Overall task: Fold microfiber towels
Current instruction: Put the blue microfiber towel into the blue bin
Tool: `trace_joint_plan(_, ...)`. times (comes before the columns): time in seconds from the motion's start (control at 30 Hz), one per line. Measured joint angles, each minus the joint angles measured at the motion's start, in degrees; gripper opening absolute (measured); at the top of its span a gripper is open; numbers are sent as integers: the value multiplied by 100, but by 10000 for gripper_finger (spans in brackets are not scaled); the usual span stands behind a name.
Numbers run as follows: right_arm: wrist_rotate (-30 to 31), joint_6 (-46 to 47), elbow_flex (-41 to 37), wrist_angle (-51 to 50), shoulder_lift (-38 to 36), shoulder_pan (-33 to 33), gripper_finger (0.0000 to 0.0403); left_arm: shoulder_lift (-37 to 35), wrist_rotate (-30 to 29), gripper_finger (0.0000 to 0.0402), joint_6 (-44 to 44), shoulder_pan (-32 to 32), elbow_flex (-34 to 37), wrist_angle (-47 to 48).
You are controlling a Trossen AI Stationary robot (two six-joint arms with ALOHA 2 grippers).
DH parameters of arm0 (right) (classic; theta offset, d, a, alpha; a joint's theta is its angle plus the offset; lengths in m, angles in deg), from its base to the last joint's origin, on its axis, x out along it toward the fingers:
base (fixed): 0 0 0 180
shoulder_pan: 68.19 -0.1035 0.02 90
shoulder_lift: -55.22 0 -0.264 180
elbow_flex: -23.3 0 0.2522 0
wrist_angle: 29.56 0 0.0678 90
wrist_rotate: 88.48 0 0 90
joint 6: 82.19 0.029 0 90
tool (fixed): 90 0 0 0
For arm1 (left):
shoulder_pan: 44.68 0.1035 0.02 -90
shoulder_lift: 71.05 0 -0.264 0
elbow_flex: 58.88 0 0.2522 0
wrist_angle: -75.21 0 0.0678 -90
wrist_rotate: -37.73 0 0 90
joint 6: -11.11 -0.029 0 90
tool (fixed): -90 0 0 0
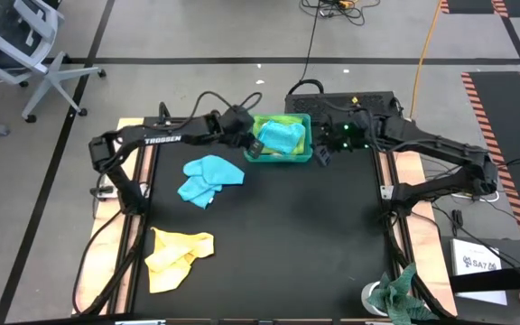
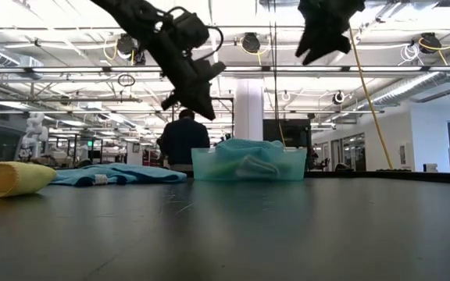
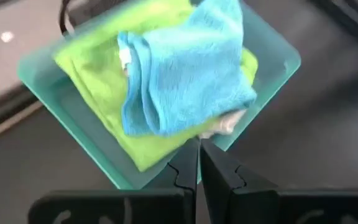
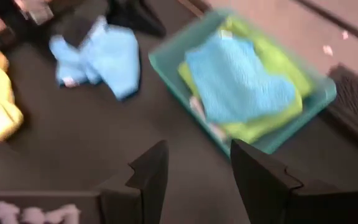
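Tray (image 1: 303, 159) of teal plastic at upper centre of the high view, holding a folded turquoise towel (image 1: 279, 136) on top of a lime green towel (image 1: 298, 121). Left gripper (image 1: 253, 150) clenched and empty, poised at the tray's left edge above the table (image 1: 332, 235); right gripper (image 1: 321, 155) released, fingers spread, just right of the tray. Light blue towel (image 1: 208, 178) crumpled left of centre; yellow towel (image 1: 177, 257) rumpled at lower left. Mottled green rag (image 1: 403, 293) at lower right edge, partly cut off. Person (image 2: 183, 139) in the low view standing beyond the table, half hidden behind the tray. Towels blurred in both wrist views.
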Motion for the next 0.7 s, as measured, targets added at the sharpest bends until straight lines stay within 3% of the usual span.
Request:
trace_joint_plan(0.23, 17, -174, -483, -68, -112, 168, 164, 570, 603, 19, 147, 312, -14, -1480)
trace_joint_plan(0.47, -11, -230, -1228, 290, -178, 401, 164, 1296, 986, 19, 929, 645, -210, -1724)
trace_joint_plan(0.7, -27, -662, -1640, 532, -198, 620, 164, 1402, 1064, 19, 1374, 884, -261, -2195)
